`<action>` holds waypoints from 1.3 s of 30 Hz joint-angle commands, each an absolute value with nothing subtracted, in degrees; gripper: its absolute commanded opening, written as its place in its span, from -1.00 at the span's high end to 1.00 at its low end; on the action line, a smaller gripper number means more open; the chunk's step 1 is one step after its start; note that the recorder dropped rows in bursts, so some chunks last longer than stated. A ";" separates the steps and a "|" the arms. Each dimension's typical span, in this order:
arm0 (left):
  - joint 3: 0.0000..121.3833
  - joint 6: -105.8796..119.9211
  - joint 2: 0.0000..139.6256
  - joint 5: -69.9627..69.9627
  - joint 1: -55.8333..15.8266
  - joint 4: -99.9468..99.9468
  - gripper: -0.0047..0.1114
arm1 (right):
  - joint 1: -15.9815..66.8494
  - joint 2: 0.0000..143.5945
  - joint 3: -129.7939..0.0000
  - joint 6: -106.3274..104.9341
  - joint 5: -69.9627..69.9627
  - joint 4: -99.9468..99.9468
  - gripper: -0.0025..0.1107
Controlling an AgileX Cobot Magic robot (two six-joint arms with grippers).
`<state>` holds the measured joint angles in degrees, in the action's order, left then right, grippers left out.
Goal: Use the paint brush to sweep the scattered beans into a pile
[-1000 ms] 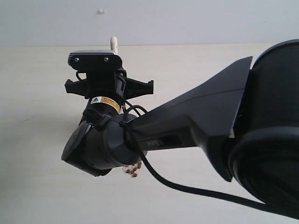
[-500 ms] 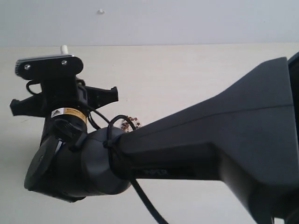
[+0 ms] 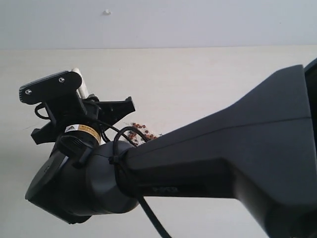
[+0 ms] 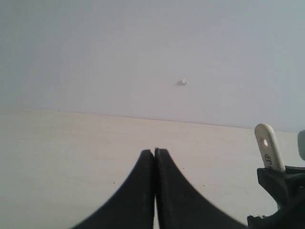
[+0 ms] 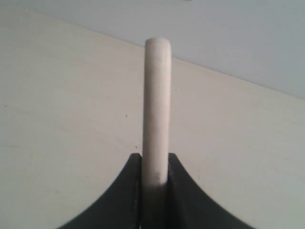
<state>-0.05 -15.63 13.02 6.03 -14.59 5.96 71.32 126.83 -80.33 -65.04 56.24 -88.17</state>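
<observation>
My right gripper (image 5: 155,160) is shut on the paint brush's pale wooden handle (image 5: 156,105), which stands up between its black jaws. In the exterior view only the handle's end (image 3: 78,75) pokes out behind the right wrist's camera mount (image 3: 49,87); ferrule and bristles are hidden. A small cluster of reddish-brown beans (image 3: 140,132) with white grains shows just above the right arm, the rest covered by it. My left gripper (image 4: 155,151) is shut on nothing, high over the table. The handle's holed end (image 4: 265,148) shows beside it.
The bulky black right arm (image 3: 223,163) fills the lower right of the exterior view, its cable (image 3: 151,223) hanging below. The pale tabletop (image 3: 198,84) runs back to a grey wall (image 3: 198,22) with a small white mark (image 3: 107,12).
The right wrist swung left with the brush, then tilted and dropped slightly. The beans, earlier seen below the arm, now show above it.
</observation>
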 commanded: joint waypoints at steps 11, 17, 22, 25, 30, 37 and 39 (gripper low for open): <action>0.00 -16.01 12.65 5.97 -14.95 5.77 0.92 | 73.47 123.47 -79.21 -70.92 62.21 -83.76 0.96; 0.00 -16.01 12.65 5.97 -14.95 5.77 0.92 | 75.18 116.97 -74.79 -76.84 59.40 -81.31 0.96; 0.00 -16.01 12.65 5.97 -14.95 5.77 0.92 | 74.17 115.80 -69.63 -61.34 54.08 -72.42 0.96; 0.00 -16.01 12.65 5.97 -14.95 5.77 0.92 | 72.97 117.77 -69.21 -53.03 50.71 -65.37 0.96; 0.00 -16.01 12.65 5.97 -14.95 5.77 0.92 | 70.29 120.91 -69.72 -43.16 50.72 -60.53 0.96; 0.00 -16.01 12.65 5.97 -14.95 5.77 0.92 | 68.03 122.12 -69.72 -45.57 51.14 -68.19 0.96; 0.00 -16.01 12.65 5.97 -14.95 5.77 0.92 | 68.03 122.12 -69.72 -47.47 52.29 -69.25 0.96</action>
